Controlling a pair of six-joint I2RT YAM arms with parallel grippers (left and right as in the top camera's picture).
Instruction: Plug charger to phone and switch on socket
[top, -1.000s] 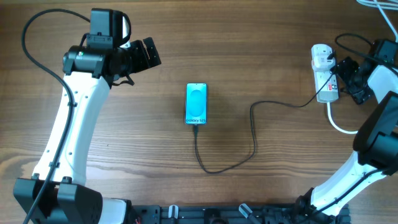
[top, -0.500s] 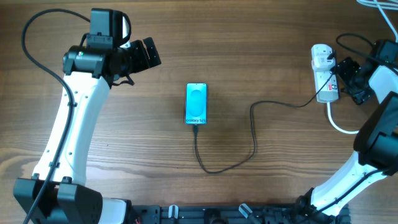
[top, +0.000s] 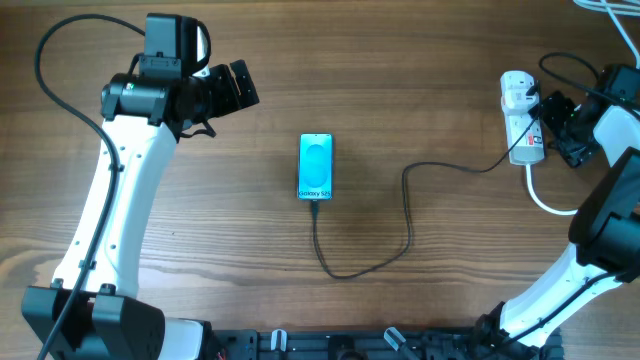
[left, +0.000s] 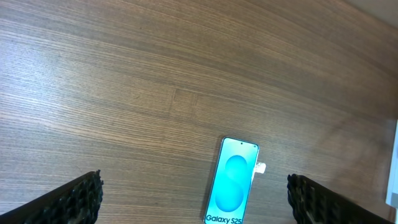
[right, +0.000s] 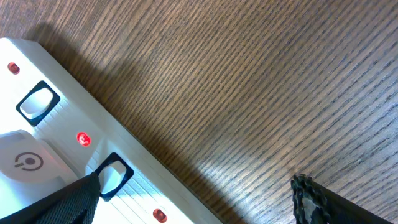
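Observation:
The phone (top: 315, 167) lies mid-table, screen lit cyan, and shows in the left wrist view (left: 234, 191). The thin black charger cable (top: 408, 215) runs from the phone's lower edge, loops right and leads to the white socket strip (top: 522, 125) at the far right. My left gripper (top: 236, 86) is open and empty, up and left of the phone. My right gripper (top: 556, 122) is open beside the strip. In the right wrist view its left fingertip (right: 68, 200) rests at a white rocker switch (right: 112, 175) on the strip, and red lamps (right: 82, 139) glow.
A thicker white cord (top: 545, 200) curves down from the strip near my right arm. White cables (top: 610, 15) lie at the top right corner. A small white glint of light shows beside the phone.

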